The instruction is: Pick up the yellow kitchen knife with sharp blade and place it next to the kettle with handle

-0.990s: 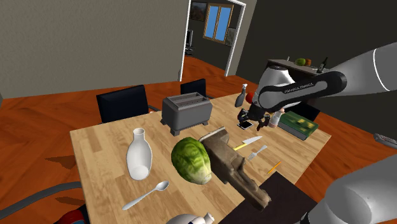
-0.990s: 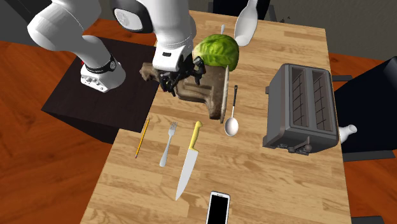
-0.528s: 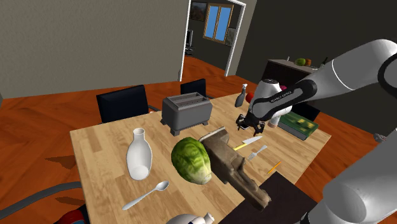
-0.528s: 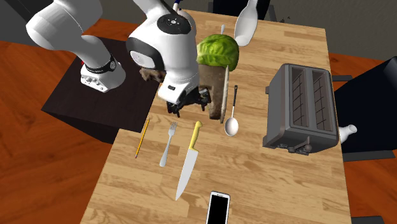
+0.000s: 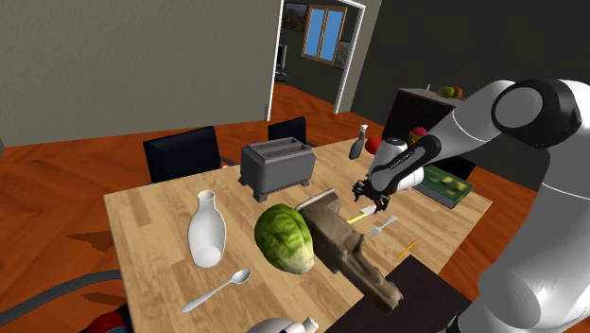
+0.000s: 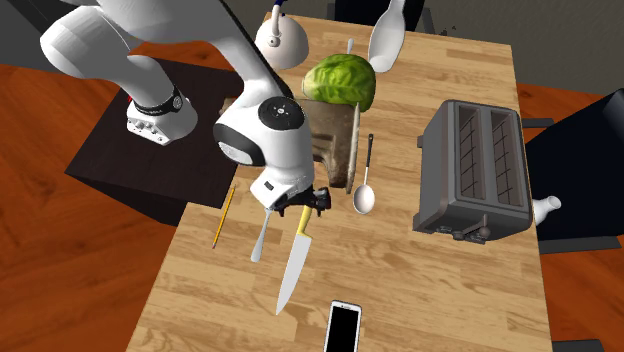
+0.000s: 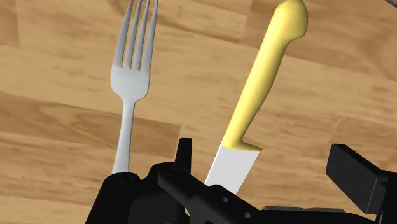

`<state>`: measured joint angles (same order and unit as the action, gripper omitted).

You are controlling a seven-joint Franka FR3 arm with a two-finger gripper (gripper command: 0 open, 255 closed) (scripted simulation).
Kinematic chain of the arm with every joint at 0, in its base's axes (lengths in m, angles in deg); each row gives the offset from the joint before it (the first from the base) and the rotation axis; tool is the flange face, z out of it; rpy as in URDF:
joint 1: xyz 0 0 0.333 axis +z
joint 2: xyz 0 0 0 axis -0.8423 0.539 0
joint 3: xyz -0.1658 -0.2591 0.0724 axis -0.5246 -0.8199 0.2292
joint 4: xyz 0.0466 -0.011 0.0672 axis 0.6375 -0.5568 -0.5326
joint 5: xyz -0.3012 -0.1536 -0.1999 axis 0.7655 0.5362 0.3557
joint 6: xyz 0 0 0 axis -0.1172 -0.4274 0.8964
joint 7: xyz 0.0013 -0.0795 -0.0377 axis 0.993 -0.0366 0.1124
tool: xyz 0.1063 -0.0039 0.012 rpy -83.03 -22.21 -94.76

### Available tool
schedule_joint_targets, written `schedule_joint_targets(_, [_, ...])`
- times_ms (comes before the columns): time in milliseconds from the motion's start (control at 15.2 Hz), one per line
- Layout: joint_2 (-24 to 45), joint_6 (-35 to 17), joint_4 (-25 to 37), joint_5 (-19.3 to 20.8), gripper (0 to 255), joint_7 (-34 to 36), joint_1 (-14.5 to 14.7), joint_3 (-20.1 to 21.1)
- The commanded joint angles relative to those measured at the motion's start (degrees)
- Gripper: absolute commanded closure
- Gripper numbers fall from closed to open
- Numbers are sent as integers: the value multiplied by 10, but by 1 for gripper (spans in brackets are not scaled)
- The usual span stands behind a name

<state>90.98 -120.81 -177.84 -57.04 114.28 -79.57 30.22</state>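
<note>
Descent marks the change: in the second exterior view the gripper [image 6: 300, 203], which hung over the brown block [image 6: 335, 145] a second ago, has come down and now sits low over the yellow handle of the knife [image 6: 293, 262]. In the shoulder view it has likewise dropped from above the table's far end to just over the knife [image 5: 359, 217].

The knife has not moved. It lies flat on the table [image 6: 450, 290], blade tip pointing toward the phone [image 6: 343, 327] and well apart from the white kettle [image 6: 281, 40], which stands past the lettuce [image 6: 342, 80].

Left to right in the second exterior view lie a pencil [image 6: 224, 216], a fork [image 6: 262, 238] just beside the knife with its upper end hidden under the hand, the knife, a spoon [image 6: 364, 190] and a toaster [image 6: 470, 170].

The wrist view gives what the others hide. The gripper [image 7: 266, 159] has its jaws spread, one finger on each side of the place where blade meets handle on the knife [image 7: 257, 95], and neither is seen touching it. The fork [image 7: 130, 70] lies outside the fingers, roughly parallel to the knife.
</note>
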Motion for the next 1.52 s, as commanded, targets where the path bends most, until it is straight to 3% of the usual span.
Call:
schedule_joint_targets(0, [36, -19, 18, 1, 0, 29, -2, -14])
schedule_joint_targets(528, [101, -63, 39, 9, 0, 37, 0, -23])
schedule_joint_targets(1056, [101, -63, 39, 9, 0, 37, 0, -23])
schedule_joint_targets(1122, [101, -63, 39, 9, 255, 37, 0, -23])
schedule_joint_targets(1452, [101, -63, 39, 9, 255, 37, 0, -23])
